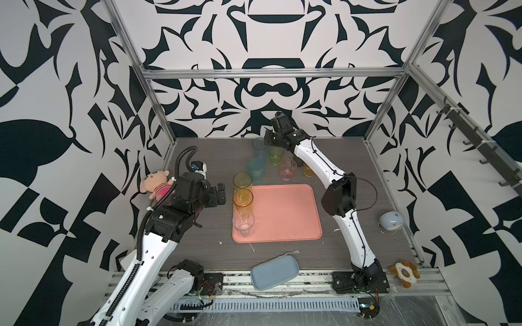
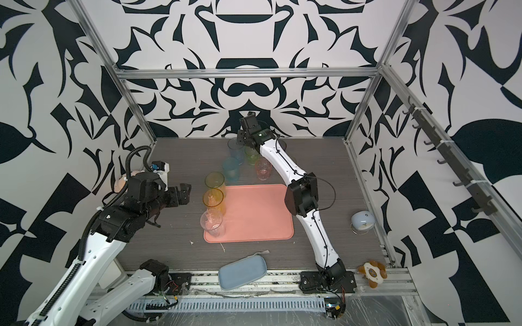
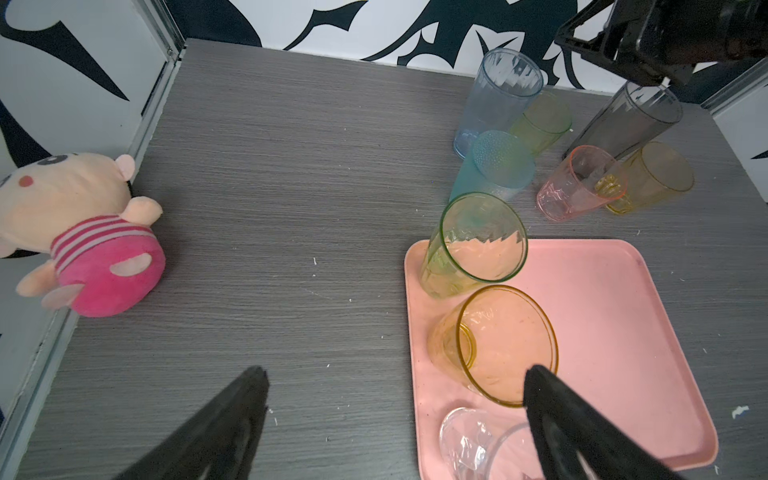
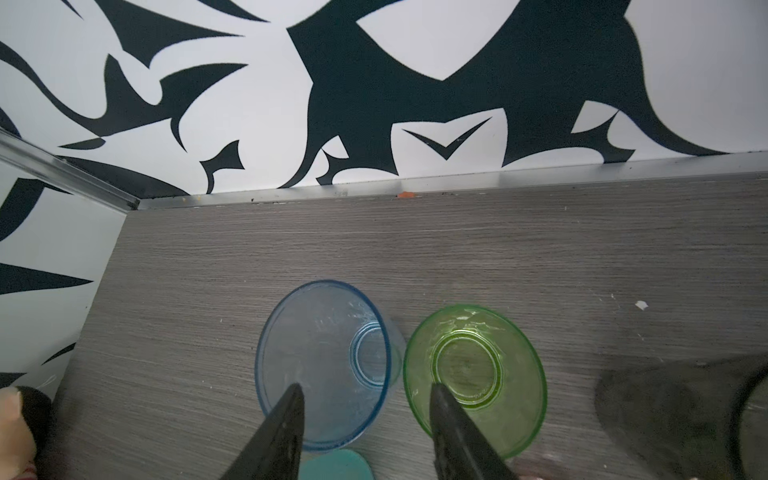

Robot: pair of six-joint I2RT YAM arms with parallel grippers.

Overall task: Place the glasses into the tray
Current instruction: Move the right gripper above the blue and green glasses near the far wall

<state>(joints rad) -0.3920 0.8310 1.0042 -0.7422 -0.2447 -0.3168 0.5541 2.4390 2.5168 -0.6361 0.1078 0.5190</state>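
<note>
Overhead and wrist views of my two-arm rig at a grey wood-grain desk (image 1: 197, 242), enclosed by bold black-and-white patterned panels (image 1: 271, 93) and an aluminium frame (image 1: 271, 74).

The relation that matters is at the back of the desk. There the right end effector (image 4: 365, 392) hangs straight above two upright glasses, a tall blue tumbler (image 4: 320, 353) and a short green tumbler (image 4: 478, 332), which stand just beside each other. One finger (image 4: 278, 432) points into the blue mouth and the other into the green, so the jaws straddle the two neighbouring rims. They are partly spread and grasp nothing. Both tumblers' long axes run vertical, at a clear slant to my approach (I judge a sideways shift is needed to take one alone).

The right arm is much the nearer. The left end effector (image 3: 397, 376) is fully released and empty beside the left edge of the salmon-pink tray (image 1: 285, 217), well apart from that cluster.

Three glasses stand in the tray along that edge: the yellow-green glass (image 1: 242, 180), amber glass (image 1: 243, 199) and clear glass (image 1: 243, 225). Six stand on the desk behind it, among them the teal glass (image 3: 494, 166), pink glass (image 3: 577, 183), smoke-grey glass (image 3: 627, 120) and yellow glass (image 3: 652, 174).
</note>
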